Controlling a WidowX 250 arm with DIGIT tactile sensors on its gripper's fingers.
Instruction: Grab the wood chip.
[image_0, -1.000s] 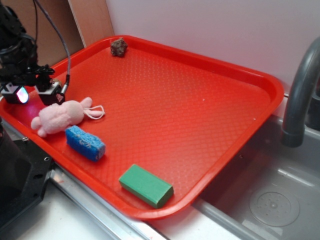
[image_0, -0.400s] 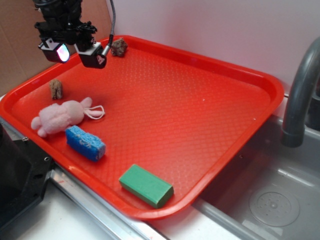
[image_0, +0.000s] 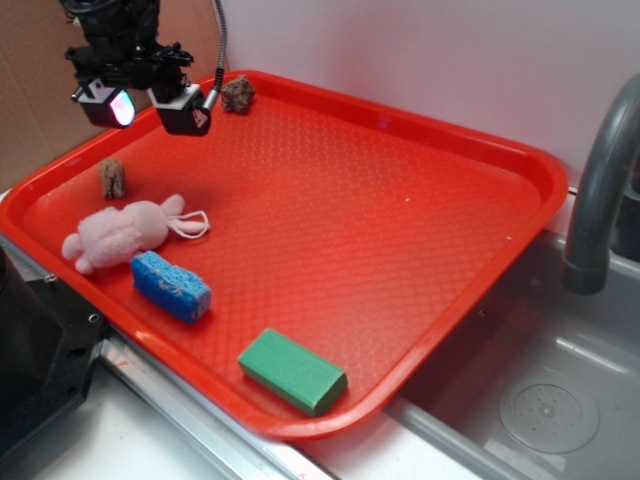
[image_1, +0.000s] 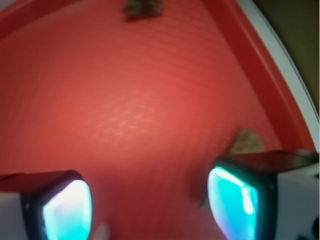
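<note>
Black gripper with two glowing teal-lit pads (image_0: 147, 102) hangs above the far-left corner of the red textured plastic tray (image_0: 420, 250), jaws spread apart, nothing between them. Small tan-brown rough wood chip (image_0: 112, 179) sits on the tray floor near the left rim, below the gripper and clear of it, no contact. Just in front of the chip lies the pale pink plush bunny toy (image_0: 122, 231), on its side, a thin loop at its right end. Blue porous sponge block (image_0: 171, 285) is just beside the bunny on its near side; can't tell if they touch. Dark roundish rock-like lump (image_0: 238, 94) sits at the tray's back rim, to the right of the gripper. Green rectangular block (image_0: 292, 371) lies near the tray's front edge, well apart from the rest. Grey curved faucet (image_0: 600, 190) and steel sink basin (image_0: 540, 400) are to the right of the tray. Wrist view, blurred: gripper (image_1: 150, 205) pads wide apart over bare red tray, chip (image_1: 246, 142) peeks out just behind the right pad, rock (image_1: 142, 8) at top edge.
</note>
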